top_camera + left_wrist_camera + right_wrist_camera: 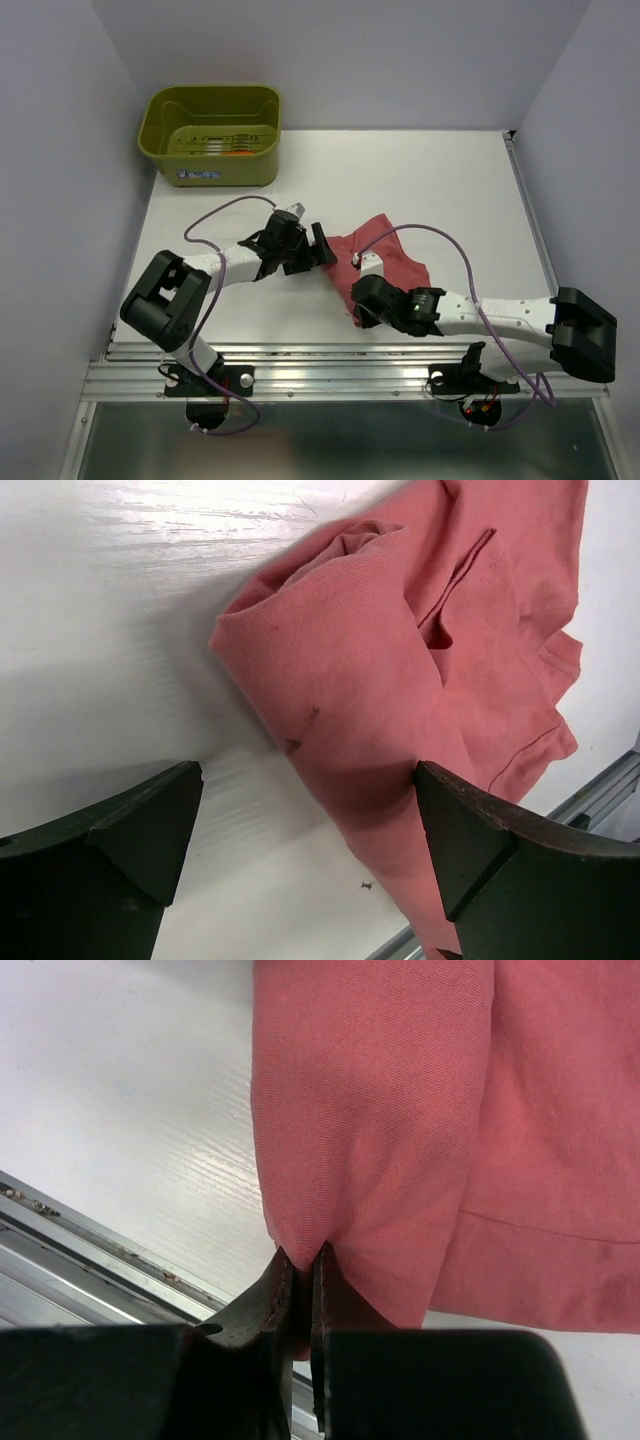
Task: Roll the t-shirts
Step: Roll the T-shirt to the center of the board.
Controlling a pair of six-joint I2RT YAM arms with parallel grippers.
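Note:
The muted rose-red t-shirt point(390, 258) lies crumpled and partly folded over on the white table point(450, 180), near the front middle. In the left wrist view its folded, rolled-over end point(400, 660) lies just ahead of my left gripper point(305, 780), which is open; its right finger point(480, 850) is over the cloth's edge. My left gripper also shows in the top view point(325, 247), at the shirt's left edge. My right gripper point(300, 1255) is shut on a pinch of the shirt's near edge point(370, 1140); it also shows in the top view point(358, 292). The orange-red shirt is not in view.
An olive-green plastic basket point(213, 120) stands at the table's back left corner, only small orange marks showing on its floor. A metal rail point(350, 365) runs along the table's front edge, close to my right gripper. Grey walls close in both sides.

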